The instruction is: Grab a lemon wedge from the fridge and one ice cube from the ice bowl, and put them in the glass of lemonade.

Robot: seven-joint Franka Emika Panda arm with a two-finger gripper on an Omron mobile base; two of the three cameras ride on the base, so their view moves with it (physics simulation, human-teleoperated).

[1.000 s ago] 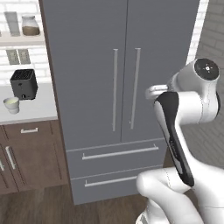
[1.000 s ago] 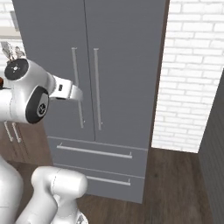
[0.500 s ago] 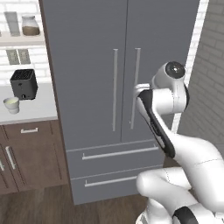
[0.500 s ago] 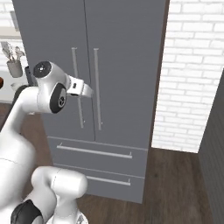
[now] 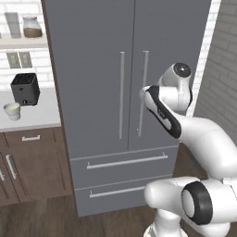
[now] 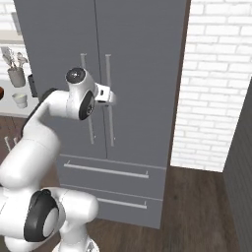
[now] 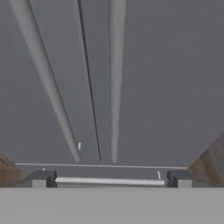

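The tall grey double-door fridge point(image 5: 125, 92) stands shut directly ahead of the two-finger gripper point(image 7: 109, 179), whose jaws are spread wide with nothing between them; in the hand view the two dark fingertips point(image 7: 42, 179) sit far apart at the bottom, to either side of the door seam and the right-hand bar handle point(image 7: 114, 83), close to the door but not touching it. From the right base view the white arm's hand point(image 6: 106, 94) hovers just in front of the two handles at mid-door height. The fridge has two doors, two long vertical bar handles and two drawers below, each with one horizontal bar pull point(image 5: 127, 162). Its front is flat, matt and uniformly grey. To its left, on the white counter point(image 5: 32, 118), stand one small pale cup point(image 5: 12, 111) and one black toaster point(image 5: 25, 88), well apart from the gripper.
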